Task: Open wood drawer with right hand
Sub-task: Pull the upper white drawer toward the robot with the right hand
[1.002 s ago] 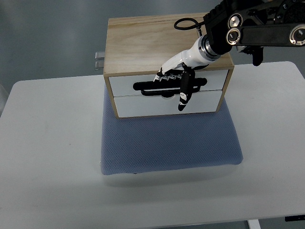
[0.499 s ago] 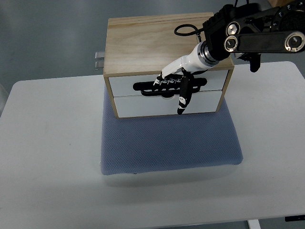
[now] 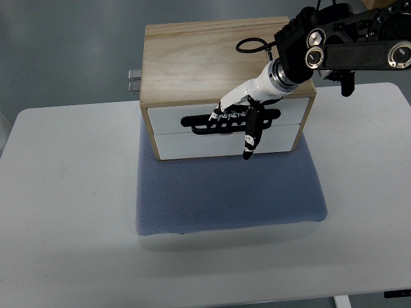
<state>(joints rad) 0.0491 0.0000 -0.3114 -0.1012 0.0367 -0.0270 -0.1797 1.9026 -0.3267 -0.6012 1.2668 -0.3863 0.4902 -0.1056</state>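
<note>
The right hand [image 3: 239, 117] is seen w/ fingers [image 3: 221, 117] curled over the black handle [image 3: 199, 120] of the wood drawer [image 3: 173, 122], hooked on it. Handle's long axis runs left-right, directly under the fingers. A pull toward the blue mat [image 3: 225, 192], i.e. below the hand, is judged needed. Left arm not visible.

White table [image 3: 64, 212] with blue mat [image 3: 228, 192] under wooden drawer box [image 3: 205, 58]
</note>
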